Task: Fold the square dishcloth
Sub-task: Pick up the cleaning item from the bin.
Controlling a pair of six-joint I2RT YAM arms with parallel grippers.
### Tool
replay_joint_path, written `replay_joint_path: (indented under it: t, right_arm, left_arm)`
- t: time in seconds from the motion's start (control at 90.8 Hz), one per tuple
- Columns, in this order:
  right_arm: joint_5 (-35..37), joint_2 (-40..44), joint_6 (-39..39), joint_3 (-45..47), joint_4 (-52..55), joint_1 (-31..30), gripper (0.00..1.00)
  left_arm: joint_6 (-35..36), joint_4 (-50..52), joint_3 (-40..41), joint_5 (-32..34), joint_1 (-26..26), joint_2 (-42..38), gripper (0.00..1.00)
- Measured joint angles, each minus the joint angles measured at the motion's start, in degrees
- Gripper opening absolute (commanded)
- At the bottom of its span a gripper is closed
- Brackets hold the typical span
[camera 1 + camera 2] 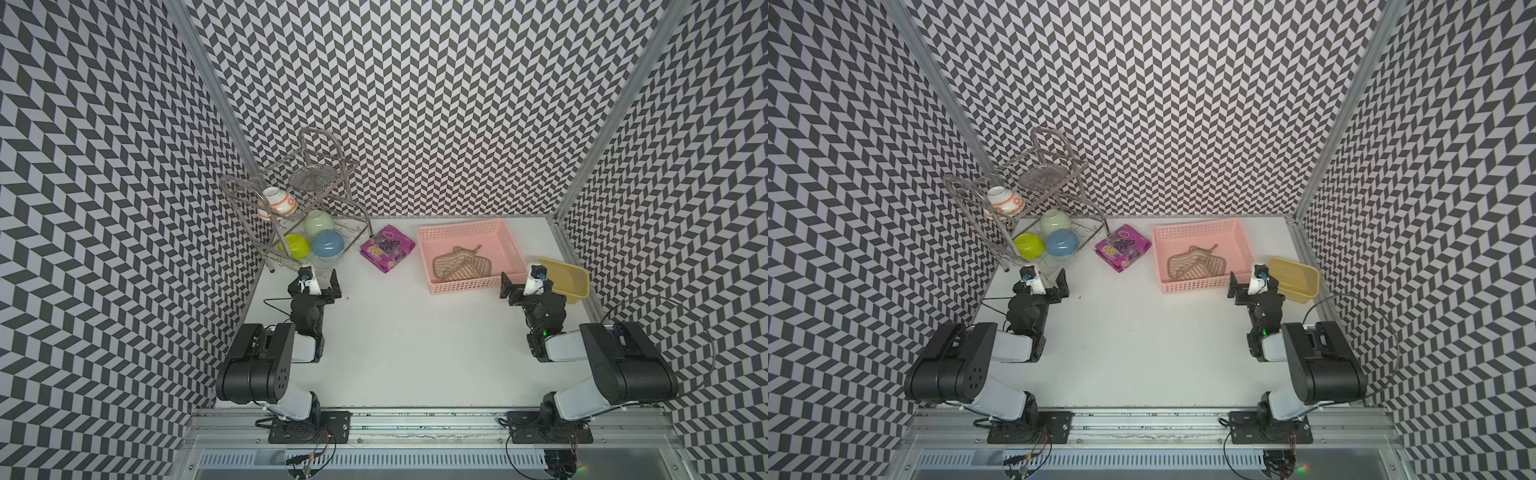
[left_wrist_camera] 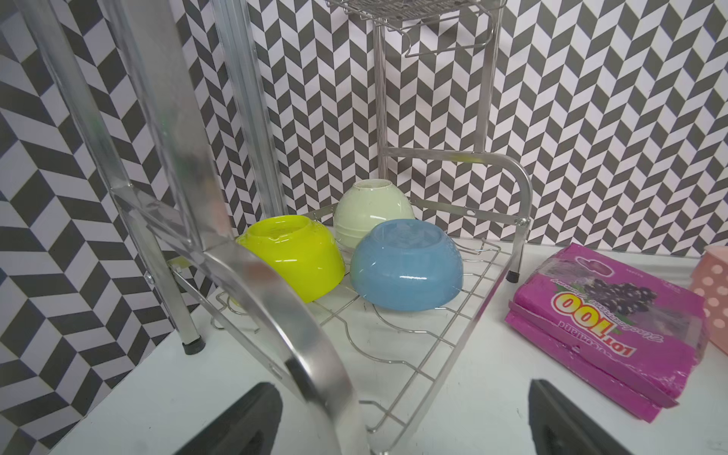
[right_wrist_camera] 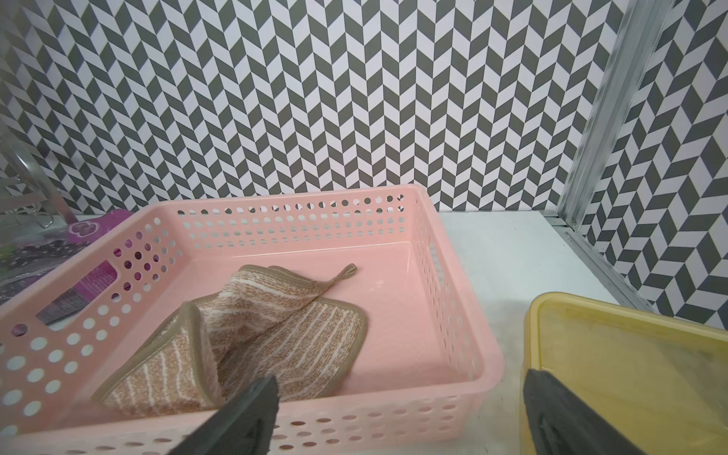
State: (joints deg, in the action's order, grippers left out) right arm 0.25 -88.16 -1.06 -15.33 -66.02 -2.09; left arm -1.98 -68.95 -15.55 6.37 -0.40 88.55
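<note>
Lying crumpled inside pink basket point(image 1: 461, 286), square dishcloth point(image 1: 461, 266) sits untouched; left hand point(image 2: 403, 386), right hand point(image 3: 400, 380) both spread wide, grasping nothing, hovering over white tabletop point(image 1: 415, 340).

Left claw point(image 1: 318, 286) gaping, empty, right claw point(image 1: 524, 291) gaping, empty, both arms bent

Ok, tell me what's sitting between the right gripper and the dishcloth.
The near wall of the pink basket. The square dishcloth lies crumpled inside it, and the open right gripper sits just outside that wall, so it likely must reach over the rim. Nothing else visibly blocks it.
</note>
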Motion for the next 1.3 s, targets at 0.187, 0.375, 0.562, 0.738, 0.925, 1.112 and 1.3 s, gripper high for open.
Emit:
replay_joint_path:
  t: [0.187, 0.375, 0.562, 0.738, 0.925, 1.112, 1.3]
  right_arm:
    - [0.0, 0.0, 0.0, 0.0, 0.0, 0.0, 1.00]
    - [0.0, 0.0, 0.0, 0.0, 0.0, 0.0, 1.00]
    - [0.0, 0.0, 0.0, 0.0, 0.0, 0.0, 1.00]
    - [0.0, 0.0, 0.0, 0.0, 0.0, 0.0, 1.00]
    - [1.1, 0.9, 0.1, -1.4, 3.6, 0.0, 1.00]
    - [5.2, 5.9, 1.3, -7.5, 13.5, 0.0, 1.00]
    - [7.5, 10.3, 4.6, -13.1, 23.9, -0.1, 1.00]
  left_arm:
    - [0.0, 0.0, 0.0, 0.0, 0.0, 0.0, 1.00]
    - [0.0, 0.0, 0.0, 0.0, 0.0, 0.0, 1.00]
    - [0.0, 0.0, 0.0, 0.0, 0.0, 0.0, 1.00]
    - [0.0, 0.0, 0.0, 0.0, 0.0, 0.0, 1.00]
    - [-0.8, 2.8, 0.0, 1.3, 0.2, -1.9, 1.00]
    - [-3.1, 9.4, -0.1, 3.6, 0.8, -10.5, 1.00]
    - [-5.4, 16.9, -0.8, 5.2, 0.8, -17.9, 1.00]
